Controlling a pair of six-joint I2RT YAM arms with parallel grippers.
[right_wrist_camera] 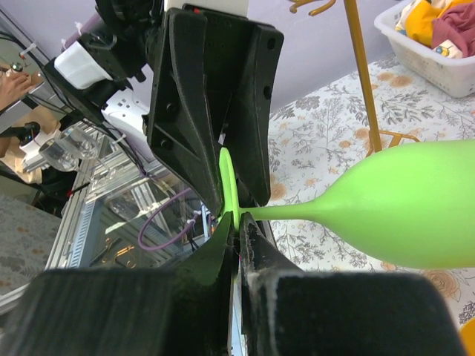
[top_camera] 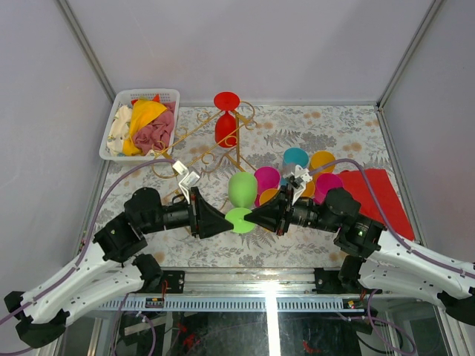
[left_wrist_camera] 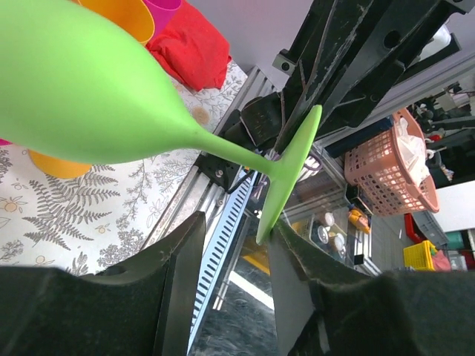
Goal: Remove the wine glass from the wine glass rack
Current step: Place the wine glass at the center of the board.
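Green wine glass (top_camera: 242,190): foot pinched in closed right hand (top_camera: 251,217); left hand (top_camera: 225,222) parted around foot rim.

Two white-and-black arms, black wedge grippers.
Left arm (top_camera: 96,259) and right arm (top_camera: 401,256): white shells low down with small dark screws, round black joints above. Purple cables (top_camera: 111,188) loop along each arm to a white camera block (top_camera: 187,178) at the wrist. Left gripper (top_camera: 228,220) and right gripper (top_camera: 250,217) are matte black and tapered. Left fingers (left_wrist_camera: 174,297) are grainy black; right fingers (right_wrist_camera: 256,285) are scuffed pale at the edges. Small green light (top_camera: 361,231) on right arm.
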